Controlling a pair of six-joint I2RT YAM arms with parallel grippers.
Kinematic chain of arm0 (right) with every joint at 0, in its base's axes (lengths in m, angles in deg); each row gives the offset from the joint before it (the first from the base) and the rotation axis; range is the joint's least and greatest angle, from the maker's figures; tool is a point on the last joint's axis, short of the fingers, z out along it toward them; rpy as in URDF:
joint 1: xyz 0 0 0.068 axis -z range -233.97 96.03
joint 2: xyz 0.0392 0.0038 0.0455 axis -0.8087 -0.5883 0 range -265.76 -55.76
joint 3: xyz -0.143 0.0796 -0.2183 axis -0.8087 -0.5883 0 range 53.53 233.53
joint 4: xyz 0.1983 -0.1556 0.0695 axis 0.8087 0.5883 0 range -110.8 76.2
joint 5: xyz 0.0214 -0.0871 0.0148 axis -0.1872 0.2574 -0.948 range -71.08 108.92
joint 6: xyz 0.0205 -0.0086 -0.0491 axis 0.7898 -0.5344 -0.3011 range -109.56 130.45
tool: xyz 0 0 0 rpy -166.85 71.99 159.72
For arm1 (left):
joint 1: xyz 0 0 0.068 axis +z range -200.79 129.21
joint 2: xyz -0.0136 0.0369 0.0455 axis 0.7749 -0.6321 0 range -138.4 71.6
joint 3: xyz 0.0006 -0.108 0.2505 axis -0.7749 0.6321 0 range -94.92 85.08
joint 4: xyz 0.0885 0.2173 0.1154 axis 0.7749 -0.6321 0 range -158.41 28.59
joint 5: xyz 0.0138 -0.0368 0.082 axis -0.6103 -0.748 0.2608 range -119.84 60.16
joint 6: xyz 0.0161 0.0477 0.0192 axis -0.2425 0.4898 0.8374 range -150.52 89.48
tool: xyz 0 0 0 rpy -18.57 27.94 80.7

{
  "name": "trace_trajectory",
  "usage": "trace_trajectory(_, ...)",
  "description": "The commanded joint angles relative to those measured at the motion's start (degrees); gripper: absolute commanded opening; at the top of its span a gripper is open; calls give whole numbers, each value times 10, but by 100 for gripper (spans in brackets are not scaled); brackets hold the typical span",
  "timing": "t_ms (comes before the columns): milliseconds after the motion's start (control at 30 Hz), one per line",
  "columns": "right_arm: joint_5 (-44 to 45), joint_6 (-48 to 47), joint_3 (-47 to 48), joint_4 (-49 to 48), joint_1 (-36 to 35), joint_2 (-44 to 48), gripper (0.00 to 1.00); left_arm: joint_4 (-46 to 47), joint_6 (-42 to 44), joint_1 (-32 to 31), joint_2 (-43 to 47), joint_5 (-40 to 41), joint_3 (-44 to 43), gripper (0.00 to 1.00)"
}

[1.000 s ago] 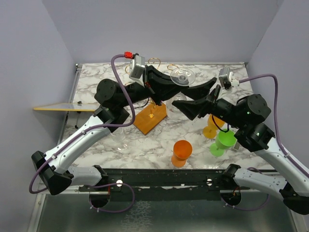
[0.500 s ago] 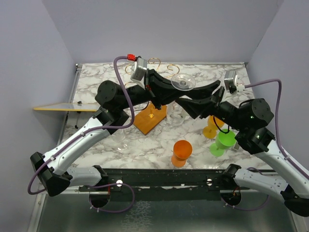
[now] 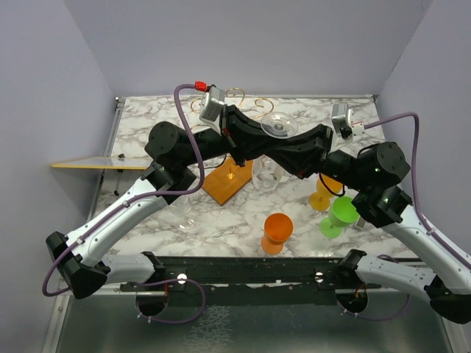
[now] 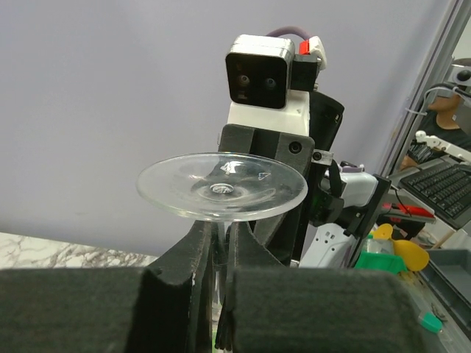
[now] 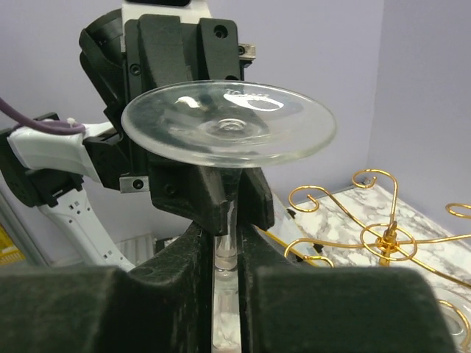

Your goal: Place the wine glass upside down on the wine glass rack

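Note:
The clear wine glass (image 3: 279, 123) hangs upside down above the table, its round foot on top and its bowl below. Both grippers grasp its stem. My left gripper (image 3: 265, 147) comes in from the left and is shut on the stem just under the foot (image 4: 221, 185). From the right, my right gripper (image 3: 285, 153) is shut on the same stem (image 5: 227, 228), slightly lower than the left fingers (image 5: 199, 195). The wine glass rack has gold scroll arms (image 5: 386, 239) and a wooden base (image 3: 229, 179), standing just left of and below the glass.
An orange cup (image 3: 277, 232), a green cup (image 3: 340, 215) and a yellow cup (image 3: 321, 197) stand at the front right. A clear glass (image 3: 184, 217) sits under the left arm. A thin board (image 3: 88, 163) juts from the table's left edge.
The right gripper has closed on the stem. The left gripper has held the glass nearly still throughout.

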Motion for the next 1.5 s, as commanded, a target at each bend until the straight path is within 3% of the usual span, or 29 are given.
trace_trajectory(0, -20, -7, 0, 9, 4, -13, 7, 28, -19, -5, 17, -18, -2, 0)
trace_trajectory(33, -21, -9, -1, 9, 4, -13, 2, 27, -18, -5, 19, -15, 0, 0)
trace_trajectory(133, -17, -11, -13, 3, 4, -6, 1, 27, -20, -5, 27, -1, 7, 2)
trace_trajectory(333, 14, -15, -48, -17, 4, 11, 1, 14, -9, -5, 64, 39, 61, 53)
trace_trajectory(433, 29, -15, -66, -27, 4, 17, 1, -34, 14, -5, 94, 73, 85, 68)
trace_trajectory(600, 42, -12, -105, -55, 4, 20, 1, -174, 72, -5, 150, 175, 84, 82)
trace_trajectory(1000, 67, 18, -182, -128, 3, 23, 1, -337, 146, -5, 233, 418, 57, 88)
trace_trajectory(1300, 114, 31, -217, -172, -4, -6, 1, -439, 117, -5, 226, 672, 67, 92)
trace_trajectory(1467, 136, 46, -220, -207, -17, -34, 1, -458, 109, -5, 228, 731, 79, 98)
